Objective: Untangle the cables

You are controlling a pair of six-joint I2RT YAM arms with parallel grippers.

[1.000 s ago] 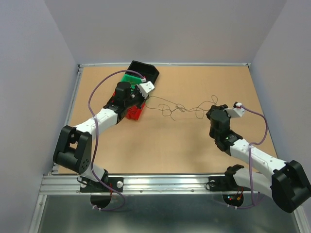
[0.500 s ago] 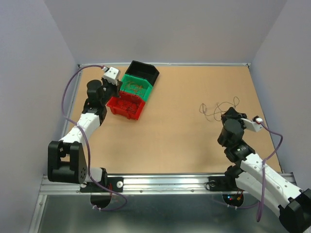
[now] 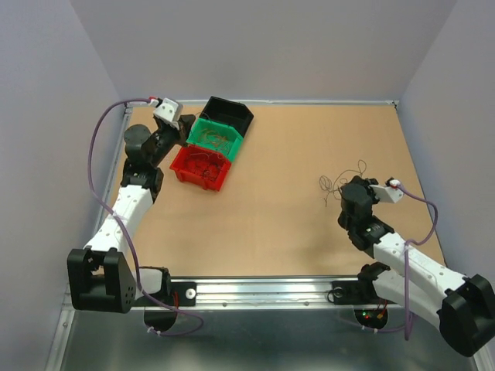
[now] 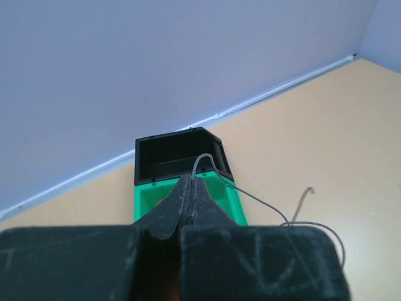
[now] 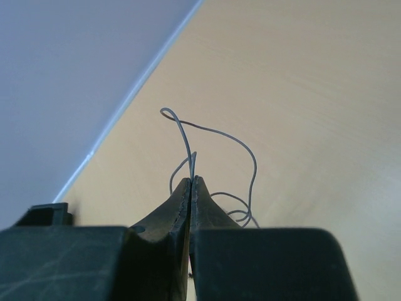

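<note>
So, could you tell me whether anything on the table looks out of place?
Nothing looks damaged. One cable tangle sprawls loose on the table beside the right hand, which pinches a strand of it. The left hand pinches another strand near the green bin; that strand trails off sideways.

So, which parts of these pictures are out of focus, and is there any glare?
Top external view: even light, no glare, cables too thin to trace. Left wrist view: near jaws soft, black bin sharp. Right wrist view: grey strand sharp, base of the jaws blurred.
</note>
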